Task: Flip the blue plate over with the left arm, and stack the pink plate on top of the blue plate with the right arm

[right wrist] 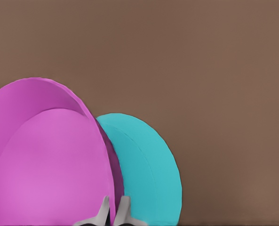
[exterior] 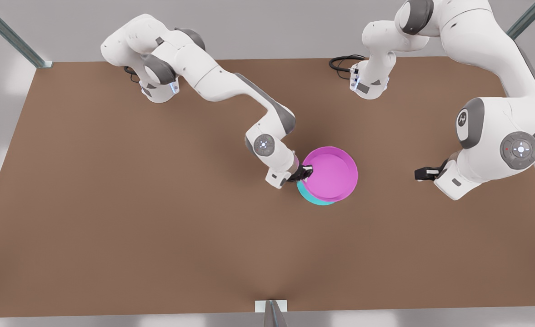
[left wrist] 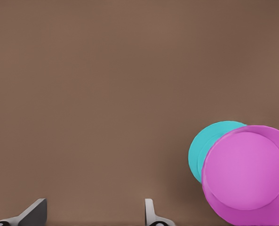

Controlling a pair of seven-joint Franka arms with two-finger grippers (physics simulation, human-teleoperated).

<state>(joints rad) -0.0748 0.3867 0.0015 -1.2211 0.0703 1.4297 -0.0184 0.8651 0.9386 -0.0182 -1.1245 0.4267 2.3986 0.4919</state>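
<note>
The pink plate [exterior: 331,173] hangs near the table's middle, its rim pinched by my right gripper [exterior: 304,171], which is shut on the edge nearest the front view's left. In the right wrist view the fingertips [right wrist: 104,208] clamp that rim of the pink plate [right wrist: 50,160]. The blue plate [exterior: 312,197] lies on the table beneath it, offset toward the front, showing as a crescent; it sits below the pink one [right wrist: 148,169]. My left gripper [exterior: 418,174] waits open off to the front view's right, its fingers [left wrist: 35,212] spread wide, with the blue plate [left wrist: 203,153] and the pink plate [left wrist: 247,172] at a distance.
The brown table [exterior: 112,204] stretches wide to the front view's left and toward the front. Both arm bases stand at the back edge, with a black cable loop [exterior: 342,63] by one. A metal bracket [exterior: 271,306] sits at the front edge.
</note>
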